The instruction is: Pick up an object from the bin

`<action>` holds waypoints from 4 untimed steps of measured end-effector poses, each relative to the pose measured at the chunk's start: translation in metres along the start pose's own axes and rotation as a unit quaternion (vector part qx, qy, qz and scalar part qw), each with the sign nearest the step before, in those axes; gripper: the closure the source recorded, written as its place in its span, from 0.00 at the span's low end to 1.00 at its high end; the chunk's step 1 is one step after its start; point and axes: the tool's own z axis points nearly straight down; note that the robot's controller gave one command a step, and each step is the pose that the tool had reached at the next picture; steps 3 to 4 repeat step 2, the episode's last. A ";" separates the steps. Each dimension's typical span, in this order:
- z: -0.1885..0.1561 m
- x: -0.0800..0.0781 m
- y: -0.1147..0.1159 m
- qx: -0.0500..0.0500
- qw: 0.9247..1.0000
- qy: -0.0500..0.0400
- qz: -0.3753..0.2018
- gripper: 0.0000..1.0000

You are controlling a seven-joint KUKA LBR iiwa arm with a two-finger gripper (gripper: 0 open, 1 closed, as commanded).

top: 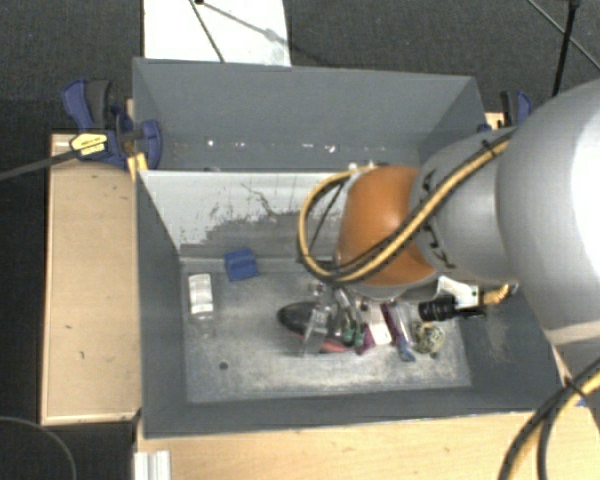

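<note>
My gripper (322,328) reaches down into the middle of the bin floor, its metal fingers at the left edge of a small heap. A dark rounded object (294,316) lies right at the fingers' left side. A red and dark thin piece (332,347) lies just below the fingers. Whether anything sits between the fingers is hidden.
The heap continues to the right with a white and pink piece (384,326), a blue stick (404,346) and a greenish lump (429,339). A blue block (240,264) and a clear small container (200,296) lie at the bin's left. The arm covers the bin's right part.
</note>
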 end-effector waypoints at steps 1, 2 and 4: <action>-0.098 0.003 -0.002 0.001 1.000 0.001 0.021 1.00; -0.236 0.004 0.014 0.000 1.000 0.000 0.017 1.00; -0.236 0.004 0.014 0.000 1.000 0.000 0.017 1.00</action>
